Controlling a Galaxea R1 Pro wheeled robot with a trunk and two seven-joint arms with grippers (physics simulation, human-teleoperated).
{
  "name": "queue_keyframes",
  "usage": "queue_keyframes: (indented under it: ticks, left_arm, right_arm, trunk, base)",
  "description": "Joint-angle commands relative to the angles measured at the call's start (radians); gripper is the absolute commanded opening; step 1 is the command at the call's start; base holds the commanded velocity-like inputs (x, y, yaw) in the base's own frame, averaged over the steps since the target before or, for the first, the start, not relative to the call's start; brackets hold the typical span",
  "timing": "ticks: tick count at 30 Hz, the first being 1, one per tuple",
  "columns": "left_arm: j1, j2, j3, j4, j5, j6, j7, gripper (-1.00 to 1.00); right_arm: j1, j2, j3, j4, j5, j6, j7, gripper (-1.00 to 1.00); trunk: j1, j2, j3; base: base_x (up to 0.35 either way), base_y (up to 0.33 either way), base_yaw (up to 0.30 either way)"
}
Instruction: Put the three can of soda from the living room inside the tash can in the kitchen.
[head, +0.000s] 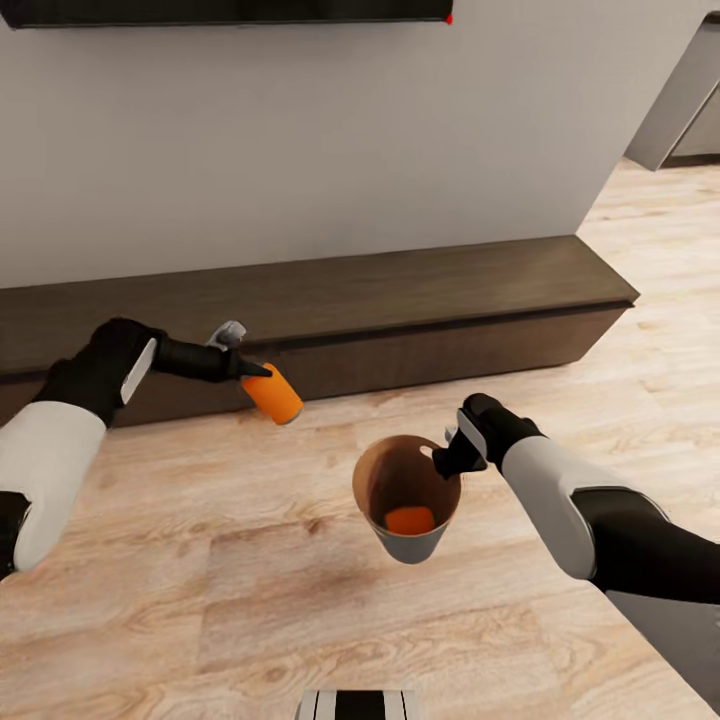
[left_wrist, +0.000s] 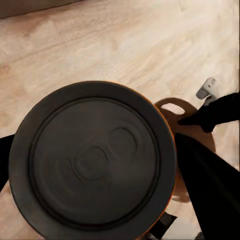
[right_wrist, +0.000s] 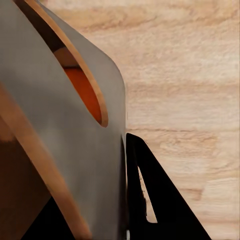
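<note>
My left gripper (head: 255, 372) is shut on an orange soda can (head: 272, 394), held tilted in front of the low cabinet, up and to the left of the bin. In the left wrist view the can's dark top (left_wrist: 92, 160) is close up. My right gripper (head: 445, 462) is shut on the rim of the grey trash can (head: 412, 546), which seems to hang just above the floor. A second orange can (head: 409, 519) lies at its brown bottom. The right wrist view shows the bin's wall (right_wrist: 75, 130) and that can (right_wrist: 82, 90). The blue can is out of view.
A long low dark-brown cabinet (head: 400, 290) runs along the white wall, with a black wall screen (head: 230, 10) above it. Light wood floor (head: 250, 620) stretches around the bin. An opening to another area (head: 690, 100) lies at the far right.
</note>
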Motion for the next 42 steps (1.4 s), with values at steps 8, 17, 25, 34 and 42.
queue_keyframes:
  ticks: [8,17,25,34,42]
  left_arm:
    - [-0.005,-0.106,-0.141,-0.186,-0.012,0.068,-0.076,-1.00]
    - [-0.005,-0.274,-0.415,-0.200,-0.020,0.068,-0.114,-1.00]
    - [-0.001,-0.285,-0.463,-0.209,-0.018,0.068,-0.114,-1.00]
    - [0.004,-0.287,-0.465,-0.211,-0.016,0.068,-0.086,-1.00]
    - [0.009,-0.289,-0.495,-0.212,-0.013,0.064,-0.036,-1.00]
  right_arm:
    - [-0.001,0.052,0.004,-0.004,-0.017,0.001,-0.010,-1.00]
    - [-0.004,0.075,0.003,-0.026,-0.018,0.001,-0.009,-1.00]
    - [-0.007,0.080,0.003,-0.031,-0.020,0.001,-0.009,-1.00]
    - [-0.024,0.081,0.000,-0.027,-0.029,0.001,0.000,-1.00]
    - [-0.082,0.084,-0.006,-0.003,-0.036,0.001,0.041,-1.00]
  trunk:
    - [-0.031,0.056,0.025]
    - [-0.065,0.119,0.053]
    - [-0.077,0.140,0.063]
    - [-0.077,0.140,0.063]
    - [-0.077,0.140,0.063]
  base:
    - [0.000,0.000,0.000]
    - [0.000,0.000,0.000]
    - [0.000,0.000,0.000]
    - [0.000,0.000,0.000]
    - [0.000,0.000,0.000]
